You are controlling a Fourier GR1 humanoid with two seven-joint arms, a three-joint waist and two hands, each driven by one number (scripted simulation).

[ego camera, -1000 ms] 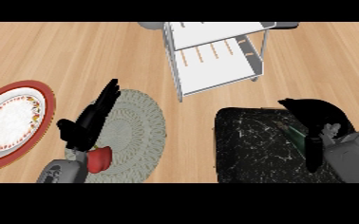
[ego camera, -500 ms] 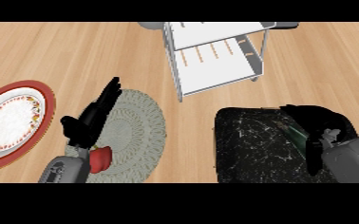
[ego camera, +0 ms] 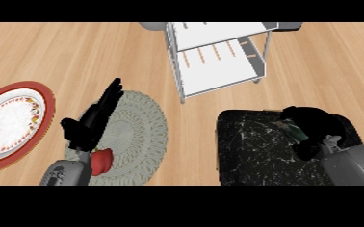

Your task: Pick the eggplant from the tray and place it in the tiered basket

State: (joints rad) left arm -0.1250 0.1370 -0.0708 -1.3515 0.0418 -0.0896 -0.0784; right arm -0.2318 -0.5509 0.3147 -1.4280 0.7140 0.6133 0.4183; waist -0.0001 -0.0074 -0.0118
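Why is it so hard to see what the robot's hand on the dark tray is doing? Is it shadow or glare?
Head view: no glare, lighting is even; the black right hand simply blends into the dark marbled tray. Head view: only a greenish sliver at its fingers shows, probably the eggplant. Head view: the tiered basket casts only a faint shadow.

plate [ego camera: 21, 120] far left, mat [ego camera: 138, 139] beside it, tray [ego camera: 256, 149] right, tiered basket [ego camera: 220, 53] behind
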